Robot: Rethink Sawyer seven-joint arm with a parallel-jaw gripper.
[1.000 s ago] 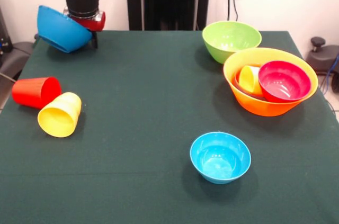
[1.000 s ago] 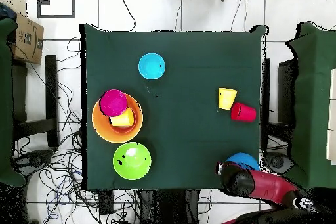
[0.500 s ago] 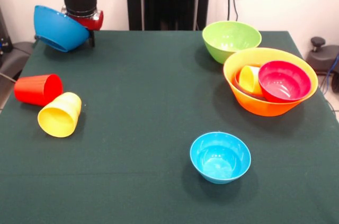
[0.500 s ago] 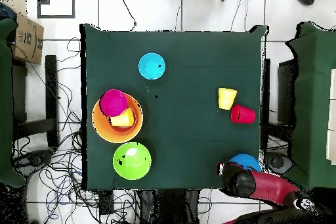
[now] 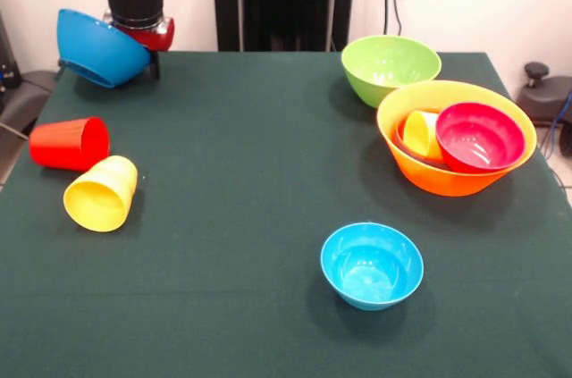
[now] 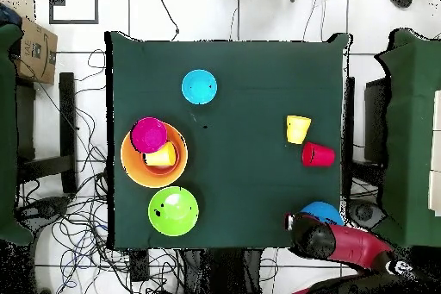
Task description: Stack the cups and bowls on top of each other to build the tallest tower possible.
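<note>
Your gripper point(image 5: 152, 63) is open against a tilted medium blue glossy plastic bowl point(image 5: 96, 47) on the table's point(image 5: 250, 181) far corner. You see a large yellow-orange bowl point(image 5: 451, 141) holding the crimson bowl point(image 5: 478, 137) and yellow cup point(image 5: 420, 134).

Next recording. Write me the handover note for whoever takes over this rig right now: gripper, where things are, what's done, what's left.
Gripper: open against the tilted blue bowl on the table's far corner on the robot's side.
Large orange bowl holds the crimson bowl and a yellow cup.
Lime green bowl stands just behind it; light-blue bowl alone near the front.
Red cup and another yellow cup lie on their sides, side by side.
Done: three pieces nested. Left: everything else.
</note>
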